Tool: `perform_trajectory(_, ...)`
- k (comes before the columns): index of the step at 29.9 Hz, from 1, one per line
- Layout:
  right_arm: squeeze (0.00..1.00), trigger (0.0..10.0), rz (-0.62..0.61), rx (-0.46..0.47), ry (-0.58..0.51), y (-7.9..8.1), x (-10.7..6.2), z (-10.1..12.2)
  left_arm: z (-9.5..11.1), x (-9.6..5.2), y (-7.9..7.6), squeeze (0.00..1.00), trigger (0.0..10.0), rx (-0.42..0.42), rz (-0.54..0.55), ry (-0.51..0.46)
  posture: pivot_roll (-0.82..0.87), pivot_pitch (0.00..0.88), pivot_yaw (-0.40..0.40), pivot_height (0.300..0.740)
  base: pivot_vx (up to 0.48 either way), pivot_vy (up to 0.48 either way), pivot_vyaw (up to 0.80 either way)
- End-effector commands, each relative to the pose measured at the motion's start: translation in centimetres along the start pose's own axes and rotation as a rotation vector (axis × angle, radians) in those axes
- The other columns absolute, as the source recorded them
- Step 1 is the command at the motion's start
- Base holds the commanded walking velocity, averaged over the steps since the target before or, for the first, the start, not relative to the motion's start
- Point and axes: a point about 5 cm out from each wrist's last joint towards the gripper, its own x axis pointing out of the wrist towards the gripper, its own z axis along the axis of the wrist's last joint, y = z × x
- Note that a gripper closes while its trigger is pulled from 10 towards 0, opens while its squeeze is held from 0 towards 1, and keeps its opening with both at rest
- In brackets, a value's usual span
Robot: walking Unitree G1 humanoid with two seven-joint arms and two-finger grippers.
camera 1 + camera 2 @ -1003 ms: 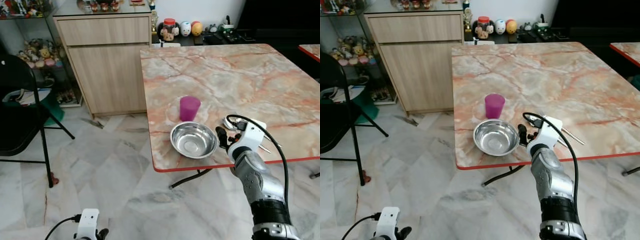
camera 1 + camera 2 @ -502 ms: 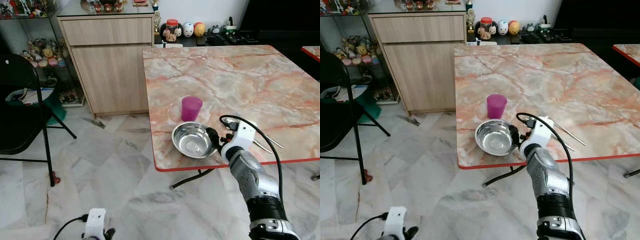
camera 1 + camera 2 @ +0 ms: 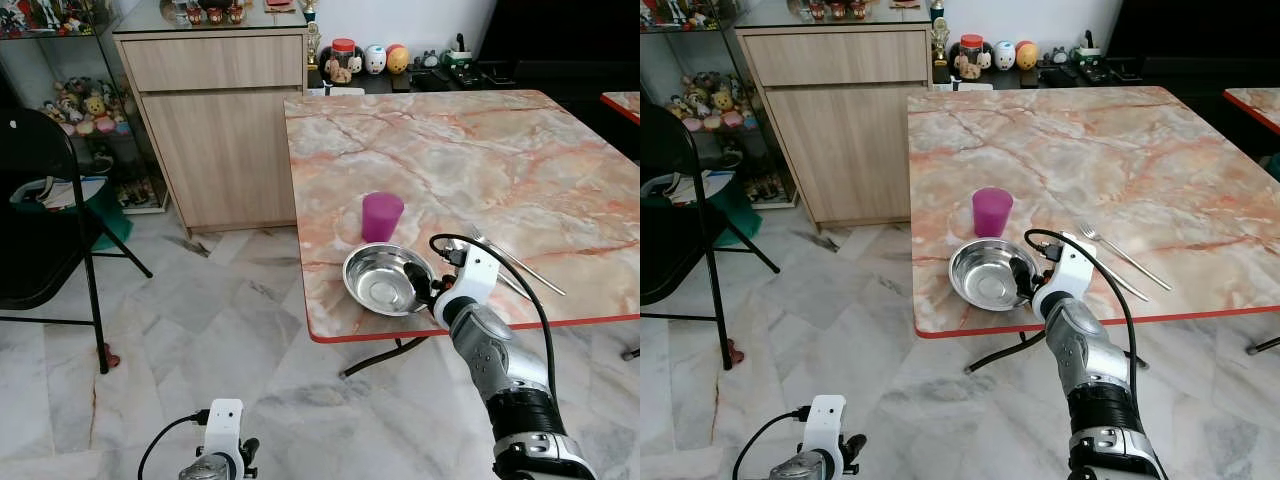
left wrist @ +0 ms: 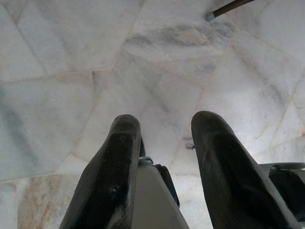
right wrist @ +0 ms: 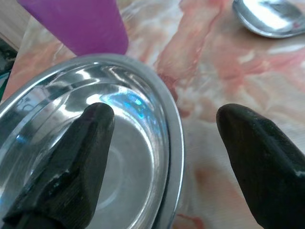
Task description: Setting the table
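From the head views, a steel bowl (image 3: 386, 279) sits near the front edge of the marble table (image 3: 470, 150), with a purple cup (image 3: 381, 216) just behind it. A fork (image 3: 1123, 255) and a spoon, partly hidden by the arm, lie to the right of the bowl. The right gripper (image 3: 432, 288) is at the bowl's right rim. A wooden cabinet (image 3: 215, 120) and a black chair (image 3: 45, 215) stand to the left.

In the left wrist view, the left gripper (image 4: 164, 143) hangs over the marble floor (image 4: 71, 57), fingers slightly apart, holding nothing.

In the right wrist view, the right gripper's fingers (image 5: 78, 157) are spread wide, straddling the bowl's rim: one over the inside, the other over the tabletop. The spoon (image 5: 269, 16) lies beyond.
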Motion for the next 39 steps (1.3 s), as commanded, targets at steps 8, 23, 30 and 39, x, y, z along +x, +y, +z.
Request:
perform_trajectory(8, 0.0, 10.0, 0.034, 0.002, 0.022, 0.7, 0.4, -0.4, -1.3, -0.3, 1.2, 0.0, 10.0, 0.019, 0.019, 0.046, 0.04, 0.0, -0.039, 0.736, 0.0, 0.0, 0.0)
perform_trajectory(23, 0.0, 0.0, 0.053, 0.013, 0.032, 1.0, 0.6, -1.0, -1.4, -0.3, 1.3, 0.0, 10.0, 0.017, 0.028, 0.05, 0.05, 0.0, -0.041, 0.736, 0.0, 0.0, 0.0)
perform_trajectory(30, 0.0, 0.0, 0.047, 0.013, 0.019, 0.9, 0.7, -0.7, -1.3, -0.3, 1.2, 0.0, 10.0, 0.015, 0.026, 0.048, 0.05, 0.0, -0.041, 0.736, 0.0, 0.0, 0.0)
perform_trajectory(39, 0.0, 0.0, 0.058, 0.02, 0.007, 1.3, 0.7, -0.7, -1.4, -0.3, 1.2, 0.0, 10.0, 0.015, 0.025, 0.048, 0.05, 0.0, -0.04, 0.736, 0.0, 0.0, 0.0)
